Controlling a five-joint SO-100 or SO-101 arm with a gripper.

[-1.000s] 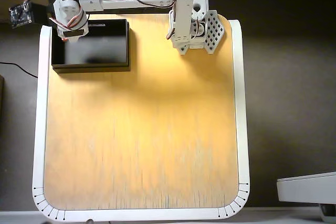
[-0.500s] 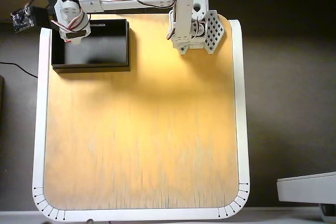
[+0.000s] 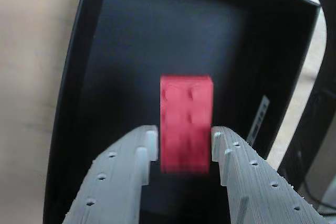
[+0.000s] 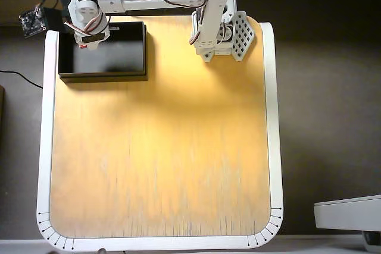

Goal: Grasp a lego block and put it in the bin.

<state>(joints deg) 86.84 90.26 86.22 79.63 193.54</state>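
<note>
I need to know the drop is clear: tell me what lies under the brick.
In the wrist view, only the bin's bare dark floor shows around the brick in the gripper. The patch straight beneath it is covered.

In the overhead view, the bin [image 4: 102,57] sits at the upper left of the bench [image 4: 161,159], near its top and left edges, with the arm's wrist end over the bin's upper left part and the arm's base [image 4: 217,28] to its right at top centre. In the wrist view, the lego block [image 3: 186,123] sits between the fingers of the claw [image 3: 184,145], above the bin's floor [image 3: 157,40].
</note>
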